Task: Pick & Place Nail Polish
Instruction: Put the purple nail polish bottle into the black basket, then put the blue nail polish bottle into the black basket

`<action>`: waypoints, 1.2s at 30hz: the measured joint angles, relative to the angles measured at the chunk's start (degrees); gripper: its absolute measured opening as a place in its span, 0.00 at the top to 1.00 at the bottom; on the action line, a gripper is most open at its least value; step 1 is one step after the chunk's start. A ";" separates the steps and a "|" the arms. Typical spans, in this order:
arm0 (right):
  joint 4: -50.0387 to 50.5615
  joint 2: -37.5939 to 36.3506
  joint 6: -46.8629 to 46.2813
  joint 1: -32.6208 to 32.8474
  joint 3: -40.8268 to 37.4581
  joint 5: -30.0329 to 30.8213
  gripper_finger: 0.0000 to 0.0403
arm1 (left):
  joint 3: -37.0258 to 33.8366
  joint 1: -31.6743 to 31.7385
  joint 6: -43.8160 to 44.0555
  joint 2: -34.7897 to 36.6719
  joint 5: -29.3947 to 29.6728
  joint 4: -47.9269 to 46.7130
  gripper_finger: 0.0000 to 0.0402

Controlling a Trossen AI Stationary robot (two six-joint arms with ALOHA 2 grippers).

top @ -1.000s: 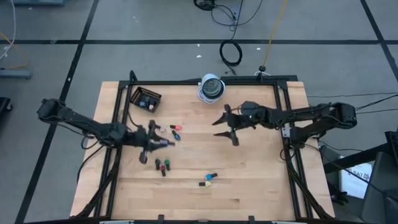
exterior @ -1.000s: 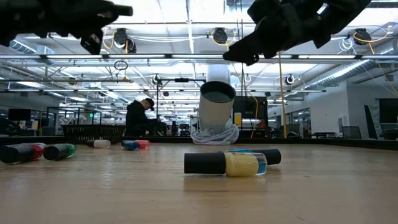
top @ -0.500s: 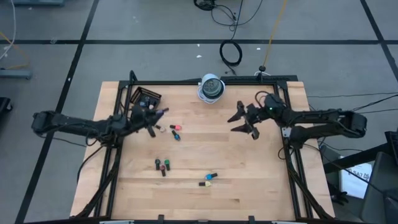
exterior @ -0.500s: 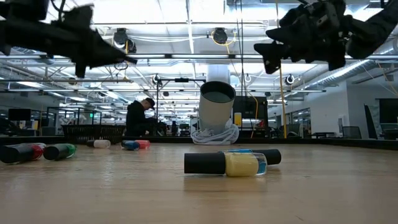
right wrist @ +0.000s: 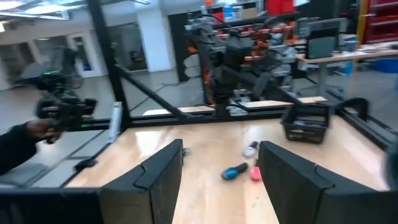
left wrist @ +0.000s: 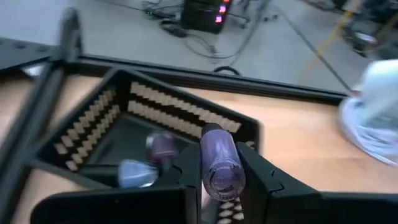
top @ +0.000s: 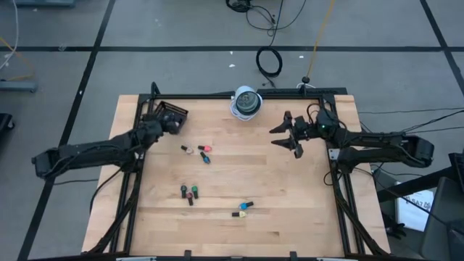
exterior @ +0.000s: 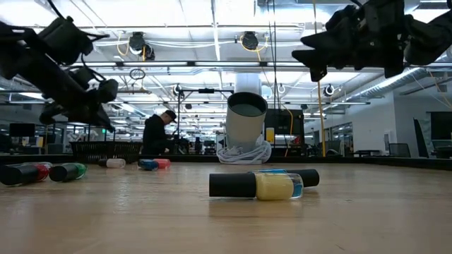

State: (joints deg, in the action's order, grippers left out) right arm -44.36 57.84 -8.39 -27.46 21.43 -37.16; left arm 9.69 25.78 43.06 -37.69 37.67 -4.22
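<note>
One purple nail polish bottle [left wrist: 219, 163] is pinched between the left gripper [left wrist: 217, 180] fingers, above the black tray [left wrist: 81, 134] at the table's [top: 290, 210] far left corner. Right gripper [top: 293, 138] hovers near the right edge, fingers spread, empty.

The wooden tabletop [top: 290, 210] carries a small black tray [top: 171, 114] near its far left corner and a white cup on coiled cable [top: 246, 103] at the far edge. Nail polish bottles [top: 190, 193] lie scattered across the middle and toward the near edge.
</note>
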 joint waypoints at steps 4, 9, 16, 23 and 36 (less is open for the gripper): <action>0.37 0.16 0.03 0.12 0.00 2.66 0.51 | 0.00 2.85 0.18 -0.18 0.00 0.17 0.87; 0.79 0.16 -0.36 0.22 0.00 2.52 0.51 | 0.00 4.55 0.18 -0.18 -0.06 -0.44 0.76; 2.60 0.18 1.57 2.03 -0.02 2.61 0.51 | 0.00 4.63 -1.09 -0.18 -0.13 -0.60 0.51; 2.98 0.18 3.13 5.76 -0.04 4.71 0.51 | 0.02 4.63 -1.00 -0.18 -0.15 0.28 0.41; 7.87 6.50 9.88 27.17 1.35 21.15 0.51 | 0.04 4.63 -2.21 -0.18 -0.25 3.69 0.40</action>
State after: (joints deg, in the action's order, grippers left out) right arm -36.49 64.34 1.49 -0.29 22.78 -16.01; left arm 9.74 30.41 40.86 -37.87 37.42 -0.53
